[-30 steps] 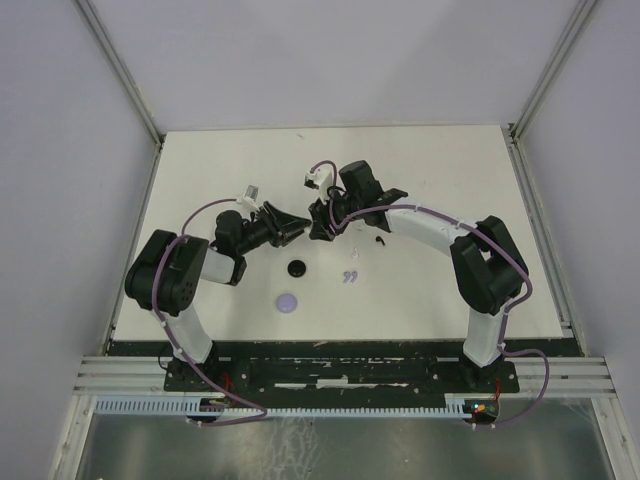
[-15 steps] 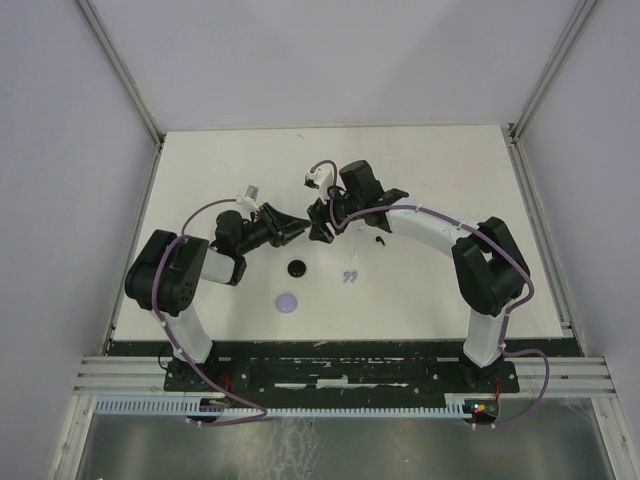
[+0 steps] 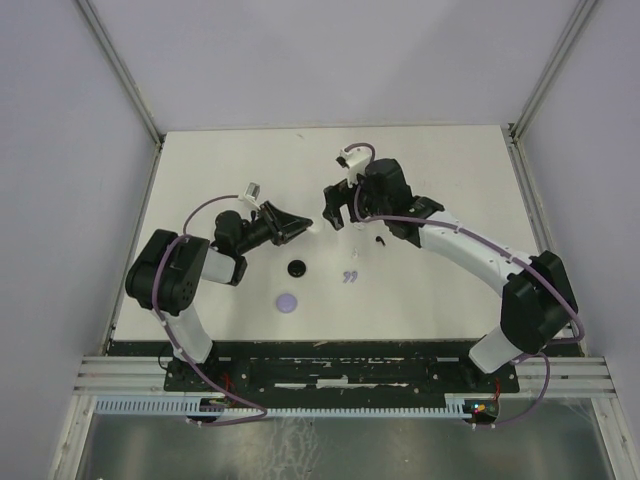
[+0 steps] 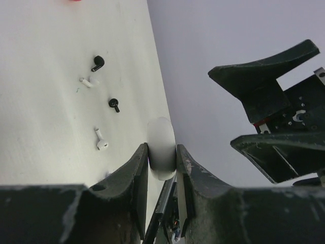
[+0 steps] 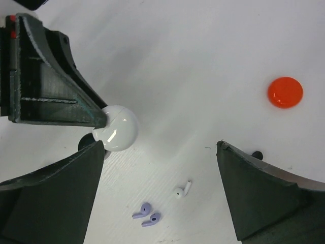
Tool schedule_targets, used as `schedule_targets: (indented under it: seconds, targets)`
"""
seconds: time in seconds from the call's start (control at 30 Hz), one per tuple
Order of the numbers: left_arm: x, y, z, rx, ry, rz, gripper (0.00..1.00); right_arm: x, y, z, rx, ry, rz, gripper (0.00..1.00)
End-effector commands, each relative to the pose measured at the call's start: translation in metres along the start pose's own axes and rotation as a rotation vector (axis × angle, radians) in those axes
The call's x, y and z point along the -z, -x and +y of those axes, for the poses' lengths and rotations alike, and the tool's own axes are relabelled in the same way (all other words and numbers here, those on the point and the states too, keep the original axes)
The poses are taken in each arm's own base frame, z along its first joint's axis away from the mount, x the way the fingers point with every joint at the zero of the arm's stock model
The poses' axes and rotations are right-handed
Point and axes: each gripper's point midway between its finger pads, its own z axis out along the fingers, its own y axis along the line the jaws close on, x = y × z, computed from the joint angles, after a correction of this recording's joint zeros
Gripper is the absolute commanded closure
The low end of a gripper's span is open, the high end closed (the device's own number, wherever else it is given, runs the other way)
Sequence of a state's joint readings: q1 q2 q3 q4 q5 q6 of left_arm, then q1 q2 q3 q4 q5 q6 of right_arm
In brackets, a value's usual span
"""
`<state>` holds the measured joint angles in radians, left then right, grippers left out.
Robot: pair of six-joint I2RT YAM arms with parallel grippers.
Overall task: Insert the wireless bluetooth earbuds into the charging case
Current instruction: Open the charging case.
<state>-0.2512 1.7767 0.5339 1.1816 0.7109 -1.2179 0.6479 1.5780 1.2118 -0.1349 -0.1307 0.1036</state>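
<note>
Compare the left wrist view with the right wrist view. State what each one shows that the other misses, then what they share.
Left wrist only: both black earbuds in plain sight, and both white earbuds. Right wrist only: the lavender earbuds and the red disc in full. Both: the white case clamped in the left gripper, plus one white earbud lying on the table.

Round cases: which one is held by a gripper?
The white case, clamped in the left gripper; the red case, black case and lavender case lie free.
</note>
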Motion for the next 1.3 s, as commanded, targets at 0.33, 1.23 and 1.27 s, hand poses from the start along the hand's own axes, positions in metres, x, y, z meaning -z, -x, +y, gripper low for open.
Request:
schedule_targets:
  seconds: [0.33, 1.23, 1.27]
  targets:
    - [-0.019, -0.018, -0.046, -0.036, -0.197, 0.07, 0.97, -0.003, -0.019, -0.021, -0.139, -0.151, -0.004, 0.0]
    - [-0.017, -0.013, -0.069, 0.036, -0.277, 0.05, 0.97, -0.006, -0.052, -0.027, -0.167, -0.188, 0.055, 0.0]
    - [-0.017, -0.013, -0.068, 0.039, -0.276, 0.05, 0.97, -0.005, -0.05, -0.027, -0.166, -0.189, 0.05, 0.01]
